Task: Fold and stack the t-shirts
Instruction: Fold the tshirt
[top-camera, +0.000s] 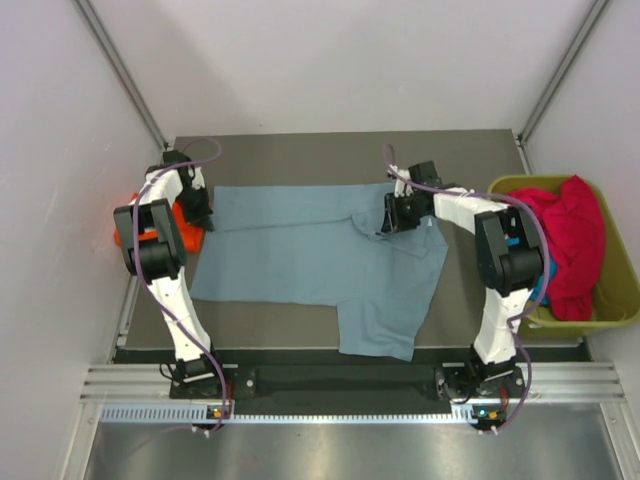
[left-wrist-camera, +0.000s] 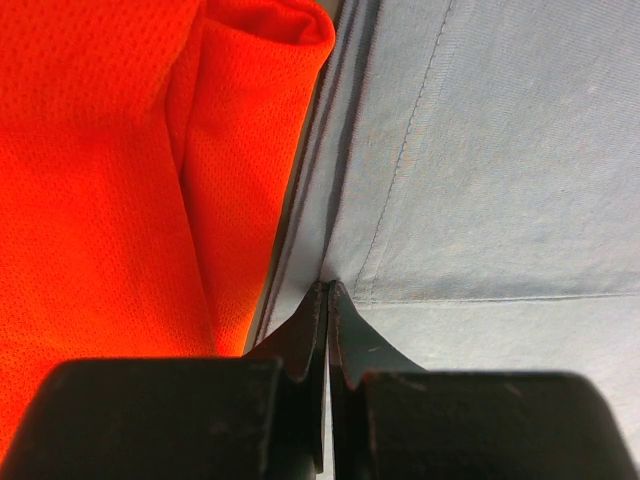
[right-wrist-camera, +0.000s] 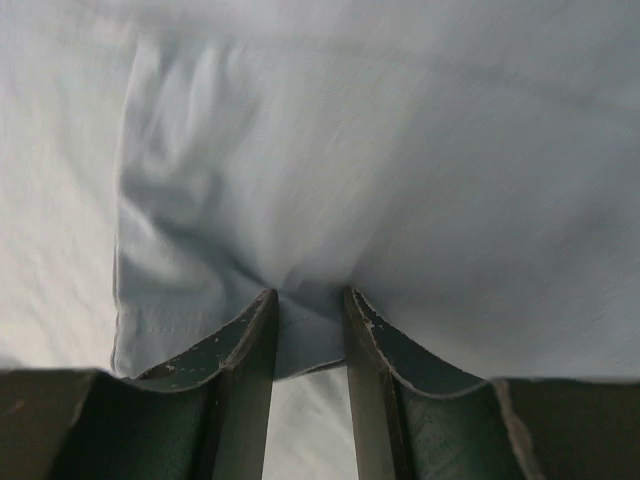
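Across the middle of the tabletop (top-camera: 300, 160) lies the grey-blue t-shirt (top-camera: 300, 250), spread flat, with one part reaching down toward the lower centre of the overhead frame. At its upper right I have the right pincer (right-wrist-camera: 308, 300) part open over a bunched fold of that cloth. At the shirt's left edge the left pincer (left-wrist-camera: 327, 292) sits with its jaws pressed together right at a hem; whether any fabric is caught between them I cannot tell. Just left of it lies the orange-red t-shirt (left-wrist-camera: 100, 180), one edge folded over. Far right, the crimson-pink t-shirt (top-camera: 570, 235) is heaped in the olive-green bin (top-camera: 622, 285).
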